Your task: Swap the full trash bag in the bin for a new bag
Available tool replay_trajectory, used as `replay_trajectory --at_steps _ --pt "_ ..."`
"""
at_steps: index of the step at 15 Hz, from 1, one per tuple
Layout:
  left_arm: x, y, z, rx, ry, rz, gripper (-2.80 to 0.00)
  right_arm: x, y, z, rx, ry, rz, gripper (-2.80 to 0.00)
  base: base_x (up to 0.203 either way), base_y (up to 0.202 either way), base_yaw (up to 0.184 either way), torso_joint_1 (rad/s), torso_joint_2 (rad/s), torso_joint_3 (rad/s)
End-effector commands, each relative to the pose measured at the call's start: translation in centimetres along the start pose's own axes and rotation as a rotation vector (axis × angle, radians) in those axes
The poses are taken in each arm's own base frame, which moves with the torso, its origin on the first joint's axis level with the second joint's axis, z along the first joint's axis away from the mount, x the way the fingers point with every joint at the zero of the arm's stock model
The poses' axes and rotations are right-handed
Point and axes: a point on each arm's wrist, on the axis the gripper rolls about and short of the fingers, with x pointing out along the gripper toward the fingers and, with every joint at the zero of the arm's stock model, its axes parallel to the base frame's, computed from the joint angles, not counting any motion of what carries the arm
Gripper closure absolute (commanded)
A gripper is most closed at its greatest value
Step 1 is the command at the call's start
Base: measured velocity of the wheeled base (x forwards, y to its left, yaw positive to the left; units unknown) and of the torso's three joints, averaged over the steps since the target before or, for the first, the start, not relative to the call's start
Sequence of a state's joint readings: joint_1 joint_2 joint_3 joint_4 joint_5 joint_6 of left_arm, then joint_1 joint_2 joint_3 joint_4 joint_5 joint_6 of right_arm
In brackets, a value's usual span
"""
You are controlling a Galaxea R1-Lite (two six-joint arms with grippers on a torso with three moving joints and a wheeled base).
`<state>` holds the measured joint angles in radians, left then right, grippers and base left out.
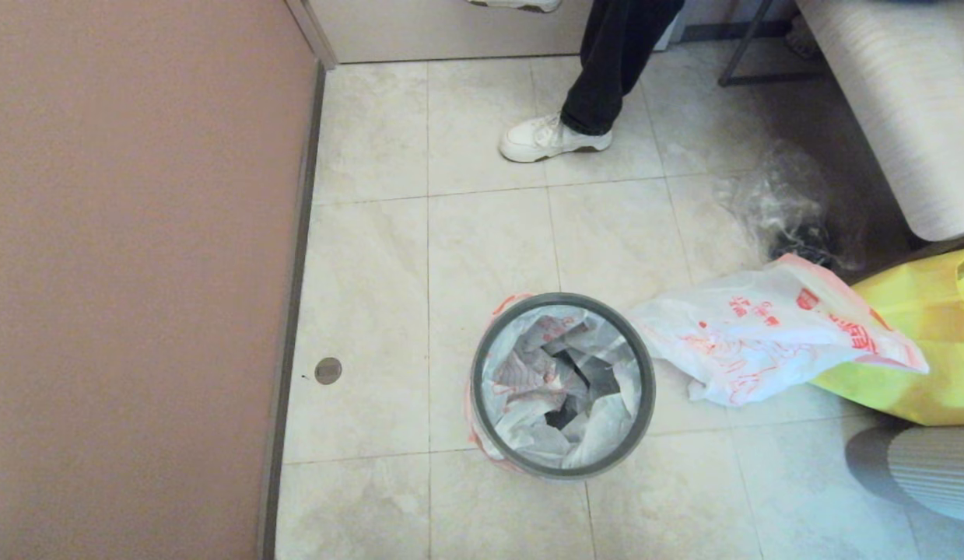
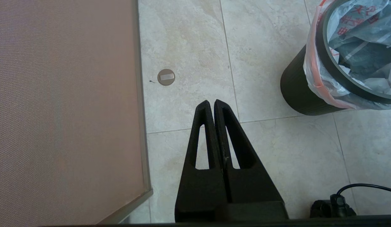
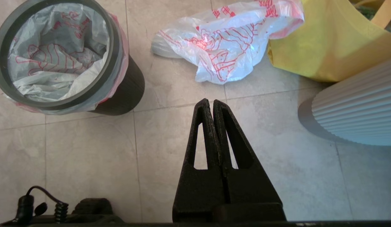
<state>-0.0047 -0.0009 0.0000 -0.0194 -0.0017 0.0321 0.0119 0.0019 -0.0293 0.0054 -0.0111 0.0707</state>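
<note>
Left end effector (image 2: 211,102): both fingers pressed flat together, nothing between them, poised over bare floor tile (image 2: 189,37). Right end effector (image 3: 210,101): fingers likewise closed tip to tip and empty, also over open tile. Neither arm appears in the head view.

The bin (image 1: 562,383) stands upright on the floor, ahead of both end effectors, on the right-hand side of the left one and the left-hand side of the right one, clear of each. Its dark grey ring rim (image 1: 645,372) is seated on top, pinning a white red-printed bag (image 1: 528,381) as liner; the bag's edge spills outside beneath the ring. Whether bottles lie inside the liner cannot be told.

A second white bag with red print and pink-orange edge (image 1: 769,330) lies crumpled on the floor, ahead of the right end effector and to the right of the bin, close beside it; contact cannot be confirmed. Its far end rests against a yellow fabric bag (image 1: 917,358).

Surroundings: a pale ribbed rounded object (image 3: 356,107) stands close to the right of the right end effector. A clear plastic bag (image 1: 785,202) lies farther off beyond the printed bag. A brown wall panel (image 2: 62,104) runs along the left of the left end effector, with a round metal floor fitting (image 2: 166,77) just ahead of it. A person's leg and white shoe (image 1: 552,136) stand well beyond the bin
</note>
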Motion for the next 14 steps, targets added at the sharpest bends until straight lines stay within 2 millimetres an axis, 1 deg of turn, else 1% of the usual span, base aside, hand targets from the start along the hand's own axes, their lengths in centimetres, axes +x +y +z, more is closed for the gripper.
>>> replay_trajectory --at_steps 1,6,9,14 --pt "0.08 -0.01 -0.24 0.000 0.011 0.000 0.00 0.05 -0.02 -0.25 -0.005 0.002 -0.001 0.00 0.000 0.000 0.000 0.000 0.00 0.000" --pt "0.07 -0.01 -0.22 0.000 0.010 0.000 0.00 0.05 -0.02 -0.25 -0.016 0.002 -0.001 0.00 0.000 0.000 0.000 0.000 0.00 0.000" --pt "0.08 -0.01 -0.24 0.001 0.011 0.000 0.00 0.19 -0.04 -0.76 -0.083 0.021 0.006 0.00 0.000 0.000 0.000 0.000 0.00 0.000" --pt "0.08 -0.01 -0.24 0.000 0.011 0.000 0.00 0.19 -0.04 -0.75 -0.069 0.019 0.006 0.00 0.000 0.000 0.000 0.000 0.00 0.000"
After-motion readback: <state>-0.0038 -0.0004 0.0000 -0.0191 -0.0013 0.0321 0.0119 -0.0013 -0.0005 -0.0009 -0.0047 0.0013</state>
